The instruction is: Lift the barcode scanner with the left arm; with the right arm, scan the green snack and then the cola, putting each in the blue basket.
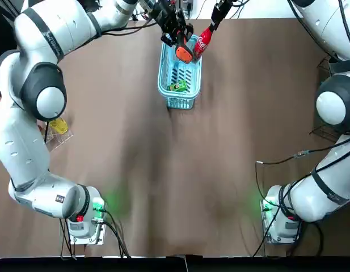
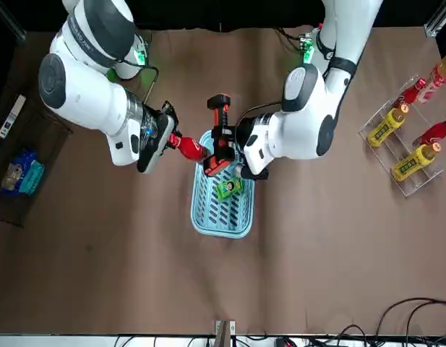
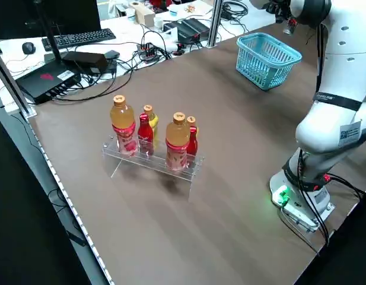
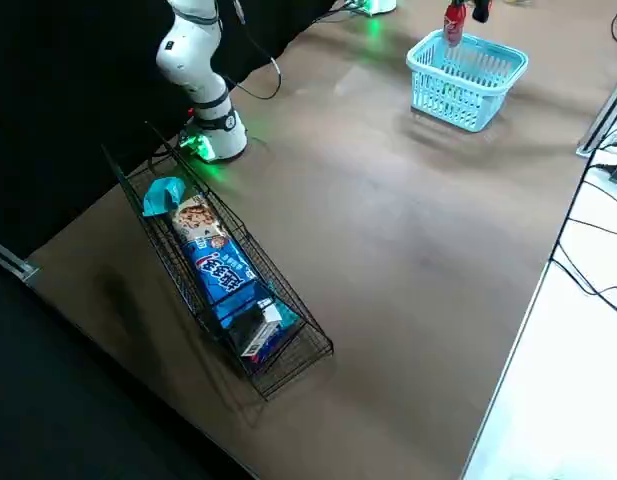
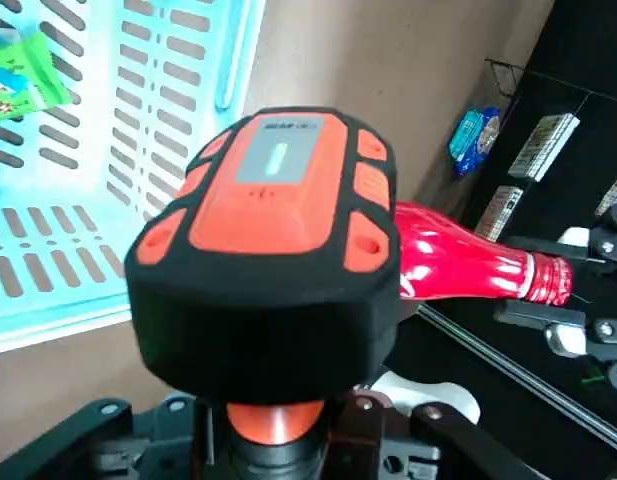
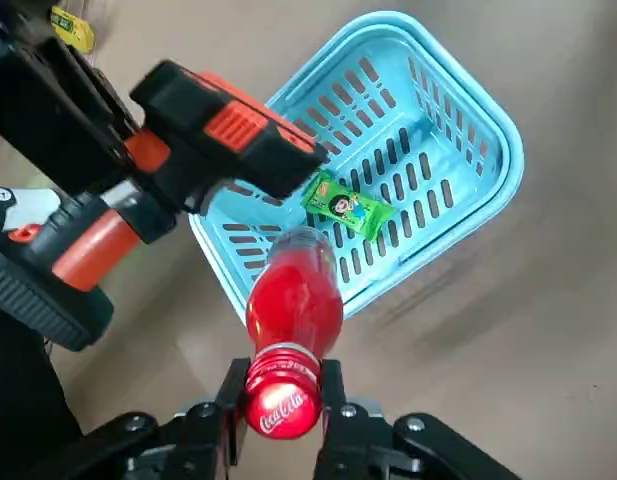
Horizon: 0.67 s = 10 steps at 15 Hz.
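Observation:
My left gripper (image 1: pixel 170 25) is shut on the handle of the orange and black barcode scanner (image 1: pixel 184 54), holding it up over the near end of the blue basket (image 1: pixel 162 79). The scanner head (image 5: pixel 278 230) fills the left wrist view. My right gripper (image 6: pixel 283 405) is shut on the neck of the red cola bottle (image 6: pixel 293 305). The bottle slants down, with its base over the basket's near rim, close beside the scanner (image 2: pixel 220 141). The green snack (image 6: pixel 346 207) lies inside the basket.
A clear rack of drink bottles (image 3: pixel 153 142) stands on the robot's left side of the table. A wire rack with snack packets (image 4: pixel 223 280) lies on its right side. Cables and equipment sit beyond the table's far edge.

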### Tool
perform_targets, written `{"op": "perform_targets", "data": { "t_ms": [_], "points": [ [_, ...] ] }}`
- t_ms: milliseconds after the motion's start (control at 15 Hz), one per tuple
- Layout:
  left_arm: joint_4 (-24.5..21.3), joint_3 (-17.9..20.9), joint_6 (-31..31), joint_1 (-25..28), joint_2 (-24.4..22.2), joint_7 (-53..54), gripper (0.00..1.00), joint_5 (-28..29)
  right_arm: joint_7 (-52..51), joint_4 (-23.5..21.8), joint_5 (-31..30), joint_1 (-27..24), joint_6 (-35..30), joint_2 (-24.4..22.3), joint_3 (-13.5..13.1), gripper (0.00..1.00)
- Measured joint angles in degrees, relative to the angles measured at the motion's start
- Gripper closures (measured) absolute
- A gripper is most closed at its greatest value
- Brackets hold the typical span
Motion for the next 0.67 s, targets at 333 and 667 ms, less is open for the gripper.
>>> {"op": "perform_targets", "data": {
  "t_ms": [333, 667],
  "points": [
    [0.88, 0.12, 0.1, -0.55, 1.17, 0.26, 0.66, 0.0, 0.07, 0.0, 0.0, 0.03, -0.12, 0.0, 0.03, 0.68],
    [0.91, 0.15, -0.05, -1.06, 1.37, 0.28, 0.66, 0.0, 1.79, 0.0, 0.0, 0.0, -0.16, 0.0, 0.0, 0.68]
  ]
}}
